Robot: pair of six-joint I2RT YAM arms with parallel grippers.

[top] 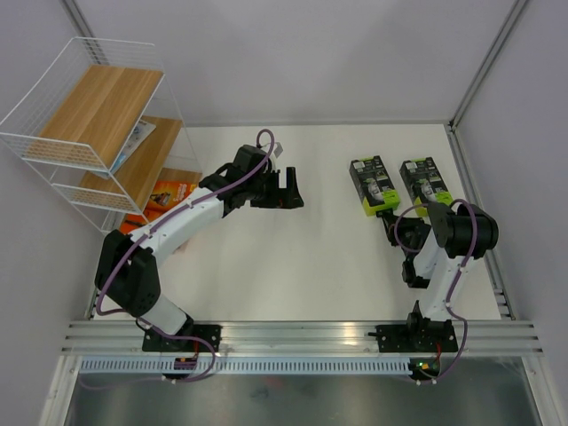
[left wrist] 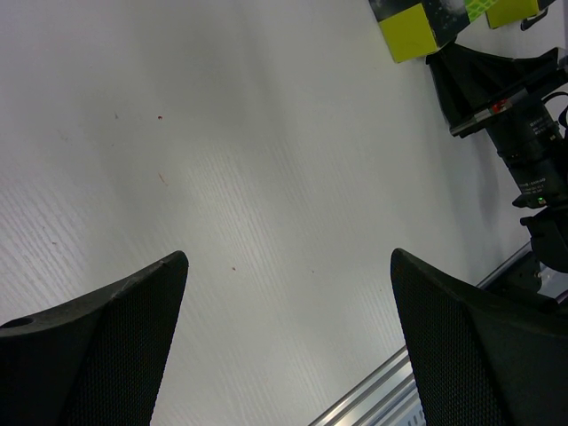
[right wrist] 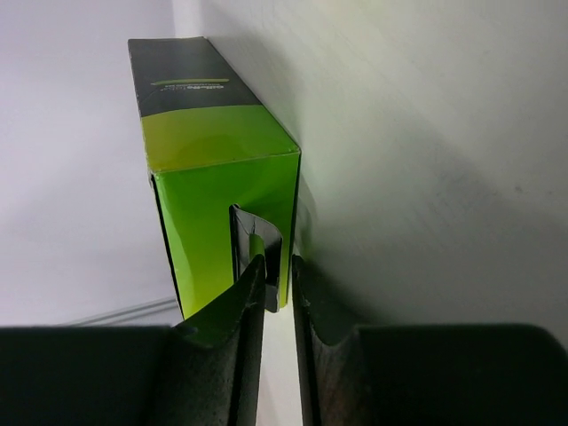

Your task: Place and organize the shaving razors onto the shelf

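Two black razor boxes with lime-green ends lie side by side on the table, the left one (top: 373, 184) and the right one (top: 423, 181). My right gripper (top: 390, 216) is at the near lime end of the left box. In the right wrist view its jaws (right wrist: 277, 264) are almost closed around the dark hang tab (right wrist: 266, 244) of that box (right wrist: 222, 151), which rests on the table. My left gripper (top: 290, 191) is open and empty above bare table (left wrist: 288, 257). The shelf (top: 98, 133) holds two orange boxes (top: 169, 193) low down and the white-blue pack (top: 135, 140) on the middle board.
A raised white wall (top: 475, 213) borders the table on the right, close to the right arm. An aluminium rail (top: 302, 335) runs along the near edge. In the left wrist view the right arm (left wrist: 510, 106) and the lime box ends (left wrist: 410, 31) show at top right.
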